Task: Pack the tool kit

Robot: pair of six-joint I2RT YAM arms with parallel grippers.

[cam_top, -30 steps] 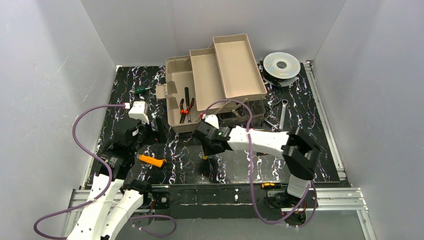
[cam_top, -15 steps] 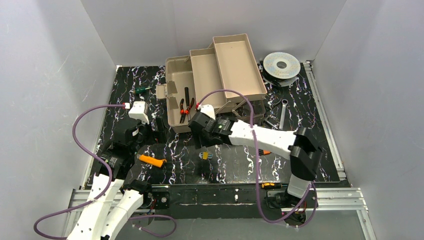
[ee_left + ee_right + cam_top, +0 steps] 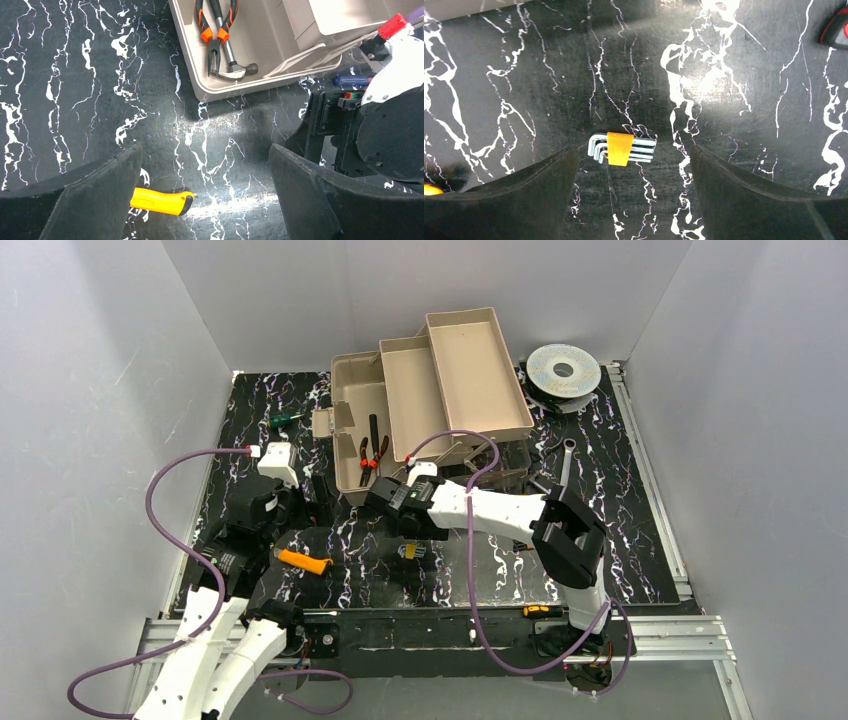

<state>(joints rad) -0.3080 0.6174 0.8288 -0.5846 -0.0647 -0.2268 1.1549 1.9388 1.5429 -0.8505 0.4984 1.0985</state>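
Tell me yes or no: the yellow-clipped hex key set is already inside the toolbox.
No, the hex key set lies on the bare black marbled table, outside the toolbox.

Bright overhead light; glare on tabletop (image 3: 719, 75)

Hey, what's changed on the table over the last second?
The right gripper opened wide and its arm shifted slightly, leaving the hex key set lying loose on the table. The left gripper, toolbox and orange-handled tool stayed put.
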